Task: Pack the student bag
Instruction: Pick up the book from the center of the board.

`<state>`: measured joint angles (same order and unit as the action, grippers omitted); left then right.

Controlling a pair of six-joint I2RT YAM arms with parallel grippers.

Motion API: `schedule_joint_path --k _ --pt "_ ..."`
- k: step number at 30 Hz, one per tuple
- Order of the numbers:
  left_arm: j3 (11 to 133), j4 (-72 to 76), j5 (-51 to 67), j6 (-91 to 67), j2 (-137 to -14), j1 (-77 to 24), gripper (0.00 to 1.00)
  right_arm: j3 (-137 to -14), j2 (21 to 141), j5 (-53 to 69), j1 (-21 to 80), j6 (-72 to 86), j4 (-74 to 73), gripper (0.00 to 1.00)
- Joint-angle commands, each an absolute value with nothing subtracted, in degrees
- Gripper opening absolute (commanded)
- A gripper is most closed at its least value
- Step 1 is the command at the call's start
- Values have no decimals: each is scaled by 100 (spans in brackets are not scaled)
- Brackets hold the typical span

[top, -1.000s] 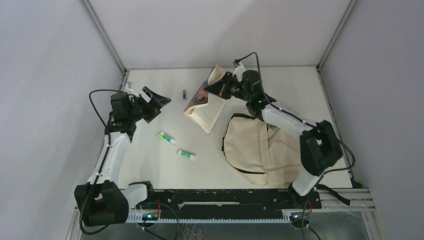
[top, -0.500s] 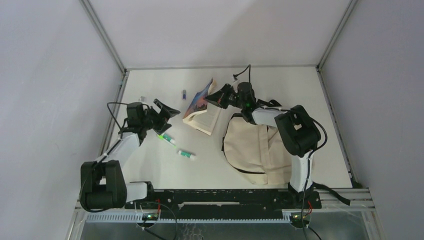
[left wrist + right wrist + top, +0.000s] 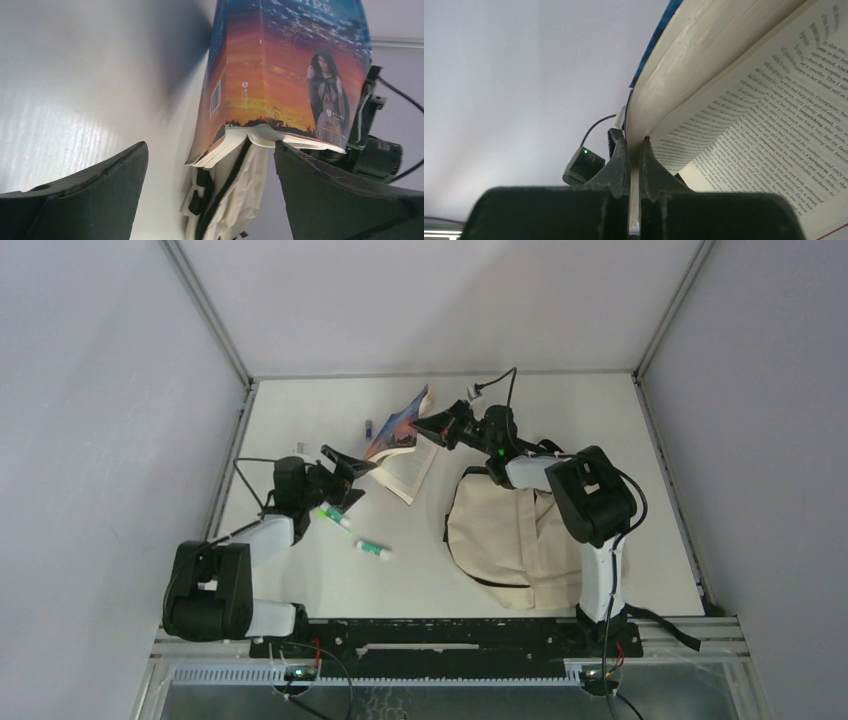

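You have one bag (image 3: 520, 540), cream canvas with black trim, lying flat on the counter (image 3: 300, 570), right of centre in the overhead view.

- One book (image 3: 408, 462), paperback with an orange and blue cover, splayed open and tilted, just upper left of the bag.
- Right gripper (image 3: 428, 426): clenched on a thin sheaf of the book's pages, at the top centre of the counter.
- Left gripper (image 3: 348, 480): released, jaws spread wide, left of the book and facing its cover; it touches nothing.
- Two white tubes with green labels (image 3: 333, 516) (image 3: 373, 550), lying apart below the left gripper, a lime-green pen beside one of them.
- One small purple object (image 3: 368, 427), left of the book, too small to identify.
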<state>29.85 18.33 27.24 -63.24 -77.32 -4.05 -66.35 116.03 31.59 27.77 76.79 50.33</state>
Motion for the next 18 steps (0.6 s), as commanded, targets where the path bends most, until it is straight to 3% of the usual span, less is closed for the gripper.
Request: schedule_joint_path --k 1,13,18 --pt "2477 3827 2586 -7293 -7754 -493 100 -6766 11486 3406 2818 8173 6447 0" --pt "1496 4120 2222 -7637 -6390 -502 99 -6774 11574 3349 2817 8219 6477 0" --pt "1709 3713 2079 -7645 -6317 -501 100 -6769 11582 3351 2818 8215 6477 0"
